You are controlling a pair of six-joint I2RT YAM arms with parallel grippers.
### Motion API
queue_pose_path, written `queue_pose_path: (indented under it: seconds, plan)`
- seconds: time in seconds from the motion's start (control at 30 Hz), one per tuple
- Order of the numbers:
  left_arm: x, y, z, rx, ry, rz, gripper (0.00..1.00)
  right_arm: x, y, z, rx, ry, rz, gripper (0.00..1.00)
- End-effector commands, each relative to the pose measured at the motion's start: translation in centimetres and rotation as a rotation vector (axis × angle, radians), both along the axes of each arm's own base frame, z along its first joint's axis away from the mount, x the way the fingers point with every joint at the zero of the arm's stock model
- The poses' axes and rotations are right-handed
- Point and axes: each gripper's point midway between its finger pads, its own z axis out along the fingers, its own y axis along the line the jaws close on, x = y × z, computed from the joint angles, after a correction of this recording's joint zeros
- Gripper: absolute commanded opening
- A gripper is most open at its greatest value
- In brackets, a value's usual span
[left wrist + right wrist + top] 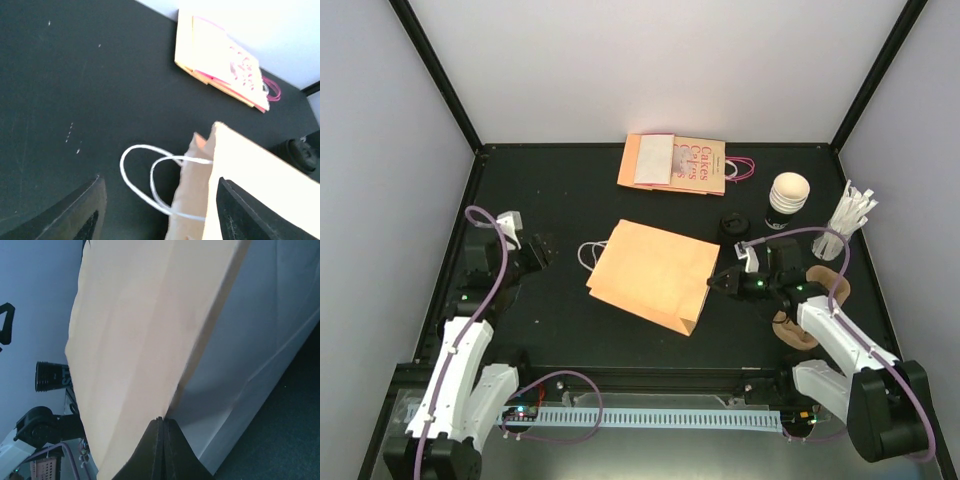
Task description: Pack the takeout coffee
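A stack of spare paper cups stands upright at the back right. The takeout coffee, a black cup with its lid [732,224] on, stands on the table just left of it, and the lid [300,153] also shows at the right edge of the left wrist view. A tan paper bag [655,275] lies flat mid-table, white handles [150,180] pointing left. My left gripper [546,250] is open; in its wrist view the left gripper [160,212] has the handles lying beyond the gap between its fingers. My right gripper [714,282] is shut on the bag's right edge [150,340].
A printed bag with pink handles [676,163] lies flat at the back. White wrapped straws [848,213] stand at the far right. A brown pulp carrier [798,325] sits under my right arm. Black frame posts edge the table.
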Motion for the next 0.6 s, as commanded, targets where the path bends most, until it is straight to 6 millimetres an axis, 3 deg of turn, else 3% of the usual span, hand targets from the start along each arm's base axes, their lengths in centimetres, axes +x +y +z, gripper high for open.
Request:
queue_pose_path:
  seconds: [0.0, 0.1, 0.2, 0.33, 0.57]
  plan:
    - [0.0, -0.2, 5.6, 0.011, -0.160, -0.024, 0.68, 0.5, -0.1, -0.5, -0.020, -0.025, 0.017, 0.01]
    - [-0.5, -0.6, 7.1, 0.029, -0.202, -0.065, 0.82, 0.6, -0.1, -1.5, -0.028, -0.016, 0.021, 0.01]
    - [-1.2, -2.0, 7.3, -0.004, -0.178, -0.147, 0.91, 0.5, -0.1, -2.2, -0.037, -0.001, 0.025, 0.01]
    - [-1.6, -5.1, 5.9, -0.123, -0.071, -0.323, 0.90, 0.6, -0.2, -2.4, -0.046, -0.001, 0.027, 0.01]
    - [-1.0, -6.1, 2.8, -0.181, 0.054, -0.383, 0.81, 0.4, -0.6, -2.9, -0.078, -0.004, 0.020, 0.01]
